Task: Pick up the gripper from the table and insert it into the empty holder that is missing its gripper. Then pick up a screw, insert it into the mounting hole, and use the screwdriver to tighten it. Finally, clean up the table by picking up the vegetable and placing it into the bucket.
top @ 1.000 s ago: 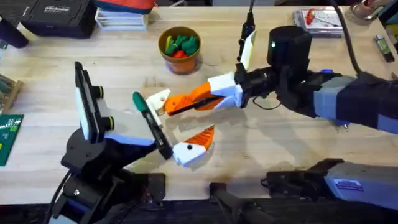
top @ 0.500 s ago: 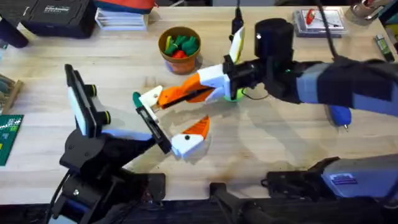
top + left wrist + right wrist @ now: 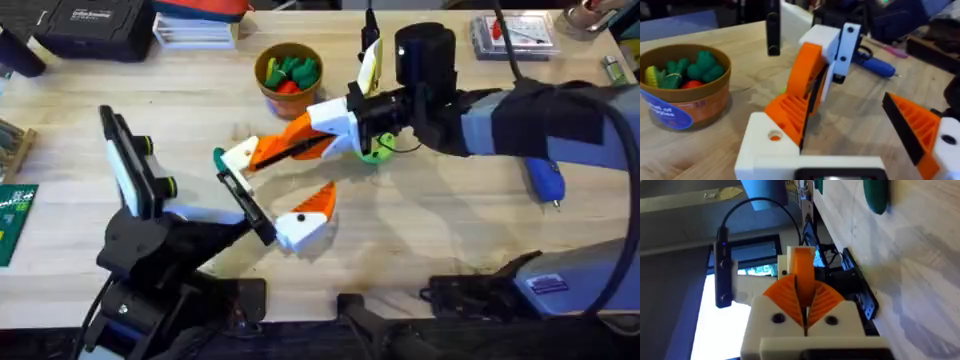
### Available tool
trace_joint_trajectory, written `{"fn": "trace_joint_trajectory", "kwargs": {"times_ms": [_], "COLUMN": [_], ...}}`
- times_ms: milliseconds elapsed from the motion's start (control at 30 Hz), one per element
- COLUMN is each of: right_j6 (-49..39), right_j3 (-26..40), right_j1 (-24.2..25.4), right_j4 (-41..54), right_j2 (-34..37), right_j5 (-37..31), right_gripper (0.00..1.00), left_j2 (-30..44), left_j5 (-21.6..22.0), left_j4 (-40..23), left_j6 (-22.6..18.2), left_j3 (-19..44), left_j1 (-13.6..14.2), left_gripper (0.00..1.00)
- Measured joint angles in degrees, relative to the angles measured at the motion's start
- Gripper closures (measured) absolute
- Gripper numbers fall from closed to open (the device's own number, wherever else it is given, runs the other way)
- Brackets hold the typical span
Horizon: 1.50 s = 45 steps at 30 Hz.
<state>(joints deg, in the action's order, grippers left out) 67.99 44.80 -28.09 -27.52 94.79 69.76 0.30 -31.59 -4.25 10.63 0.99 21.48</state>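
Note:
My right gripper (image 3: 272, 155) reaches in from the right and is shut on the gripper (image 3: 788, 111), an orange ribbed wedge; the orange pads (image 3: 805, 300) pinch it (image 3: 802, 266). The wedge rests against the white holder (image 3: 240, 156) of my left gripper (image 3: 278, 190), which is open, its orange-tipped finger (image 3: 312, 212) far apart. The holder's white block (image 3: 765, 152) shows a hole. A lime-green dish (image 3: 376, 150) lies on the table under the right wrist. The orange-brown bucket (image 3: 288, 80) stands behind with green and red toys inside (image 3: 687, 85). The blue screwdriver (image 3: 546, 181) lies at the right (image 3: 875, 65).
A black case (image 3: 90, 25) and stacked items sit at the back left, a clear box (image 3: 515, 30) at the back right. A green card (image 3: 12, 222) lies at the left edge. Bare wood (image 3: 430, 230) stretches in front of the right arm.
The right arm has swung left and back with its shut gripper, uncovering the lime-green dish. The left gripper has shifted slightly left, keeping the holder at the orange wedge.

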Motion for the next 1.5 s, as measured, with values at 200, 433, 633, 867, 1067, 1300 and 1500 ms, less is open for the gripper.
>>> {"fn": "trace_joint_trajectory", "kwargs": {"times_ms": [200,433,633,867,1067,1300,1500], "right_j6": [0.2,0.2,1.3,2.3,1.3,-0.7,-1.0], "right_j3": [0.0,0.0,0.3,0.7,0.8,0.8,0.8], "right_j1": [1.5,0.3,-3.9,-5.5,-5.9,-7.4,-7.3], "right_j4": [0.5,0.3,-0.7,-0.9,-0.6,-0.1,0.7], "right_j2": [0.5,0.6,0.5,0.3,0.3,0.3,0.3], "right_j5": [1.0,0.4,-6.2,-10.9,-11.1,-10.8,-10.2], "right_gripper": [0.995,0.995,0.995,0.995,0.887,0.713,0.51], "left_j2": [0.0,0.0,0.0,0.1,0.1,0.1,0.0], "left_j5": [-3.8,-4.5,-2.7,0.0,0.4,-2.1,-2.4], "left_j4": [0.0,-0.1,-0.3,-0.3,-0.3,-0.2,-0.1], "left_j6": [0.0,0.1,1.5,2.5,2.6,1.6,0.4], "left_j3": [0.0,0.0,0.0,0.0,0.0,0.0,0.0], "left_j1": [0.2,0.2,-0.3,-0.6,-0.6,-0.2,-0.2], "left_gripper": [0.015,0.015,0.015,0.015,0.015,0.014,0.014]}}
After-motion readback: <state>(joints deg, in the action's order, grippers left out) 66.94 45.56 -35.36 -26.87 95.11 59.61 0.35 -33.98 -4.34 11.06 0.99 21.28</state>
